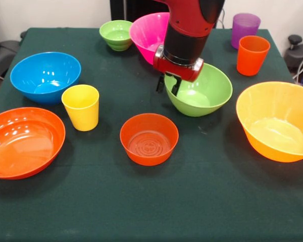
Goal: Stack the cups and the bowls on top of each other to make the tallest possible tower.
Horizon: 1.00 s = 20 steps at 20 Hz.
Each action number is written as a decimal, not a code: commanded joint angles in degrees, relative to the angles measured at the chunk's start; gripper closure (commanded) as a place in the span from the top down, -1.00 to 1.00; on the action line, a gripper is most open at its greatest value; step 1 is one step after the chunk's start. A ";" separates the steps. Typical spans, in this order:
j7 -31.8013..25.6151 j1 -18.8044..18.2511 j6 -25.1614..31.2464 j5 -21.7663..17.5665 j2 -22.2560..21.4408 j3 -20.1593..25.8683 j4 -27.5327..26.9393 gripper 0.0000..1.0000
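On the green-covered bench (141,212), at far left a shallow orange bowl (22,142) sits near the front edge, holding nothing. Behind it stands the blue bowl (45,76), also bare inside, and just right of that the yellow cup (81,107), upright. Farther back is the small ribbed green bowl (116,34). At centre front rests the small red-orange bowl (149,138), vacant. The large pink bowl (150,35) tilts behind the arm. The gripper (167,83) hangs at the left rim of the medium green bowl (199,92); its jaws straddle that rim, whether clenched on it I cannot tell. At right stand the orange cup (252,54), the purple cup (244,27) behind it, and the large yellow-orange bowl (278,121). No bowls are stacked.
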 commanded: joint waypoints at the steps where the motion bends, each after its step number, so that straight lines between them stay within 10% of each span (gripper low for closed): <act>1: 1.06 -0.03 -1.74 -3.06 2.56 7.00 -1.77 -1.00; 9: 0.07 -2.05 -0.20 -2.13 1.90 9.07 -1.16 -1.00; 20: -3.63 -13.95 0.78 -0.22 -4.55 22.75 9.86 -1.00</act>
